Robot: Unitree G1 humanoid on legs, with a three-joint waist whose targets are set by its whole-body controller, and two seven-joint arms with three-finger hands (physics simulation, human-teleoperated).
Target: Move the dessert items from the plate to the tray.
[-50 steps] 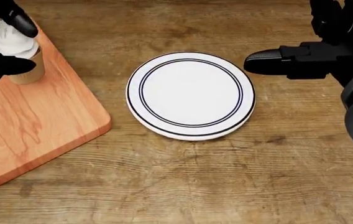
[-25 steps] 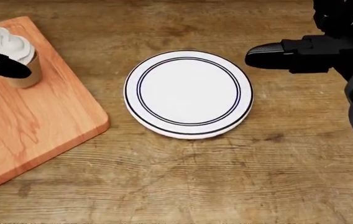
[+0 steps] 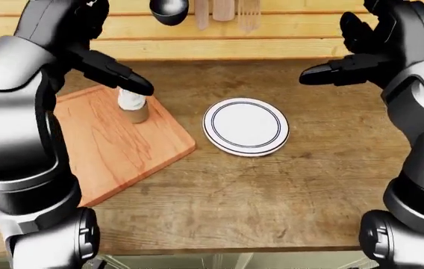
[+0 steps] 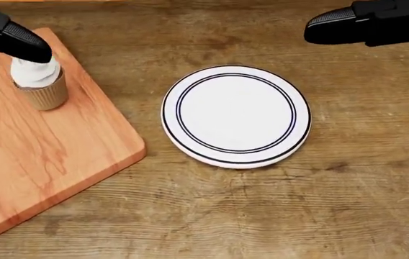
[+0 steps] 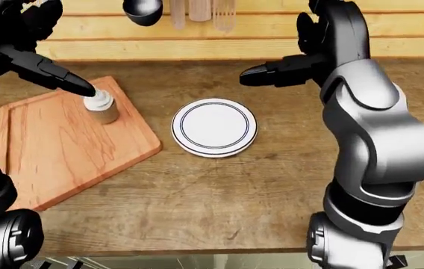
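A white plate [image 4: 236,116] with two dark rings lies bare on the wooden table. A cupcake with white frosting in a brown wrapper [image 4: 39,82] stands upright on the wooden tray [image 4: 32,145] at the left. My left hand [image 3: 126,81] is raised above the cupcake with fingers open, apart from it. My right hand [image 3: 346,64] is open and empty, raised above the table to the upper right of the plate.
A wooden wall rail with hanging utensils [image 3: 212,11] runs along the top of the left-eye view. The table's near edge [image 3: 219,249] shows at the bottom of that view.
My left hand has let go of the cupcake and lifted above it. The right hand has risen toward the top of the head view. The whole picture has shifted a little.
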